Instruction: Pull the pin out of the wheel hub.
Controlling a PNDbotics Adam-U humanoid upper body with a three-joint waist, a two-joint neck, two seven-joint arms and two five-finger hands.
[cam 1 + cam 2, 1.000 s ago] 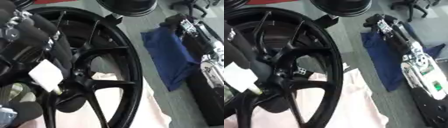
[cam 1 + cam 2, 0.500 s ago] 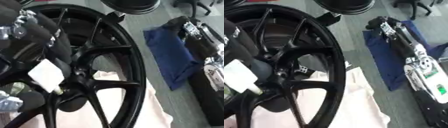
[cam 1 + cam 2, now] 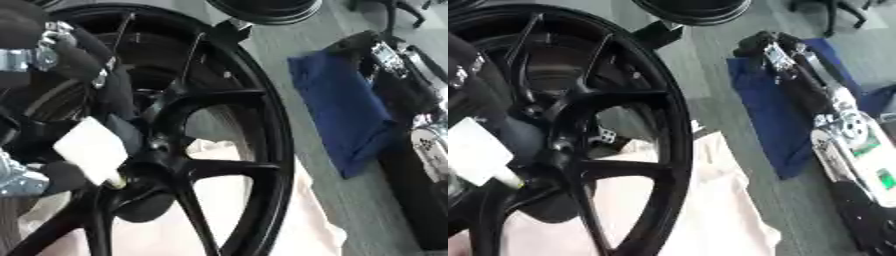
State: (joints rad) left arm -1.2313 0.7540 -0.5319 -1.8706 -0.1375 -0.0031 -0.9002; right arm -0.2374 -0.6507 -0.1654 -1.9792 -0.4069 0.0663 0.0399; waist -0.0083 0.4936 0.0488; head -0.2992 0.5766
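Note:
A big black spoked wheel (image 3: 262, 150) fills the left of both views, with its hub (image 3: 153, 172) low at the left. My left hand (image 3: 66, 172) comes in from the left edge, its dark fingers curled round a white block with a pale tip, the pin (image 3: 92, 150). The tip touches the hub. My left fingers (image 3: 39, 55), black with silver parts, cross the spokes above. My right arm lies along the right edge over a blue cloth (image 3: 767, 115), ending in my right hand (image 3: 767, 47) at the top; its finger pose is unclear.
A pale cloth (image 3: 710, 200) lies under the wheel's lower part. A second black rim (image 3: 262, 10) stands at the top edge with a black block (image 3: 658, 32) beneath it. Grey floor (image 3: 710, 65) shows between the wheel and the blue cloth.
The whole picture has shifted slightly, so the camera moved. My left hand stays at the hub with the white pin; no clear motion of the pin.

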